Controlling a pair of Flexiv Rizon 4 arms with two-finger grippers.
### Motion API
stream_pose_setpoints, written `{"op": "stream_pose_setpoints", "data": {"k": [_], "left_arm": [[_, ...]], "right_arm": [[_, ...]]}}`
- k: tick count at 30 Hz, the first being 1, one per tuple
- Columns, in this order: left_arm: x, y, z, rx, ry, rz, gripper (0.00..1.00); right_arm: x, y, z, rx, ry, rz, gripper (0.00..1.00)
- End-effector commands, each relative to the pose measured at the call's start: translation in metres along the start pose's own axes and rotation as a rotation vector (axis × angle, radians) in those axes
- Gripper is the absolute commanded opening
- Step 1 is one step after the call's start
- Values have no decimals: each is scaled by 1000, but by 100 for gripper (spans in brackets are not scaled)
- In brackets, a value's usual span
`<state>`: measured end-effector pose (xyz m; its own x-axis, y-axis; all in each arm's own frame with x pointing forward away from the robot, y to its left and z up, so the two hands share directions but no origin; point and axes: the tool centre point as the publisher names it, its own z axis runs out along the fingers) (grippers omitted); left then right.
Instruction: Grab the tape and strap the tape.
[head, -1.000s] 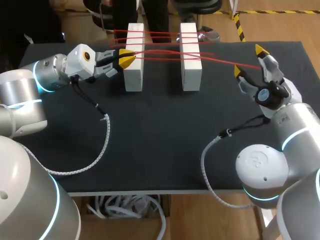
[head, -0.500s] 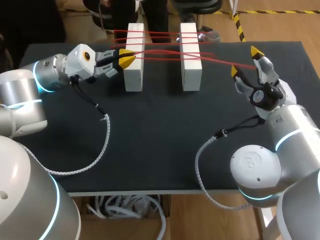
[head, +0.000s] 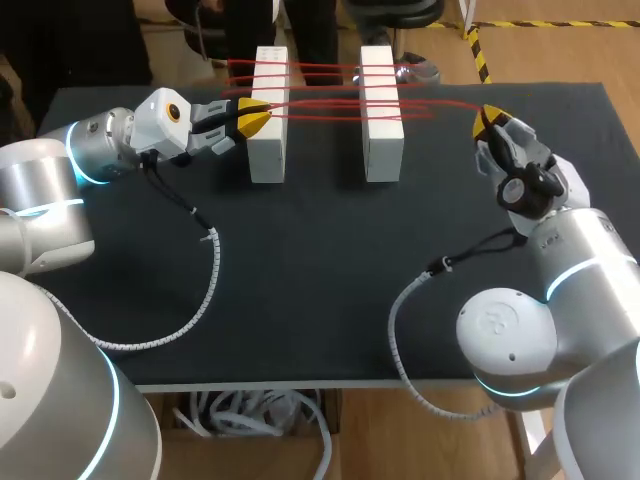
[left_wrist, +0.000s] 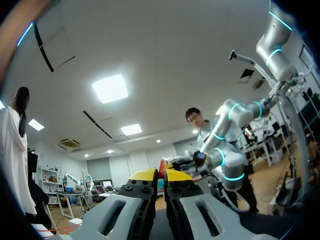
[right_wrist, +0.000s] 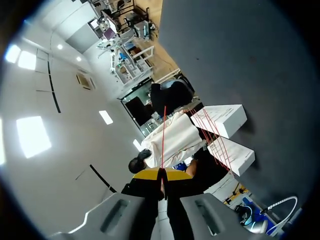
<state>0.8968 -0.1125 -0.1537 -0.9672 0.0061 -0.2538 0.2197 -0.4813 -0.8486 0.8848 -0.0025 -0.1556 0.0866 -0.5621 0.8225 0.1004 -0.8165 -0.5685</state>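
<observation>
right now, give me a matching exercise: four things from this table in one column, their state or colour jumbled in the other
1 left end effector
2 right end effector
3 red tape
4 table

a strung across both blocks
b shut on the tape, close by the left white block
c black
d shut on the tape, well apart from the right white block

Pairs: 1-b, 2-d, 3-a, 4-c

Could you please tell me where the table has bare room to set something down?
The black table's middle front, from the left white block and right white block to the near edge, between the arm cables, is bare. Crowded: the back, where red tape spans the blocks and the left gripper and right gripper grip it.
</observation>
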Motion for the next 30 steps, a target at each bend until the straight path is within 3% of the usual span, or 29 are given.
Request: {"op": "stream_pose_setpoints", "data": {"k": [1, 5, 9, 14, 30], "left_arm": [[0, 0, 0, 0, 0, 0, 0], [0, 0, 0, 0, 0, 0, 0], [0, 0, 0, 0, 0, 0, 0], [0, 0, 0, 0, 0, 0, 0], [0, 0, 0, 0, 0, 0, 0]], "right_arm": [[-1, -4, 3, -3, 21, -19, 0], [1, -6, 4, 39, 102, -106, 0], [2, -9, 2, 151, 234, -238, 0], [6, -12, 0, 254, 331, -333, 0], [6, -12, 0, 254, 331, -333, 0]]}}
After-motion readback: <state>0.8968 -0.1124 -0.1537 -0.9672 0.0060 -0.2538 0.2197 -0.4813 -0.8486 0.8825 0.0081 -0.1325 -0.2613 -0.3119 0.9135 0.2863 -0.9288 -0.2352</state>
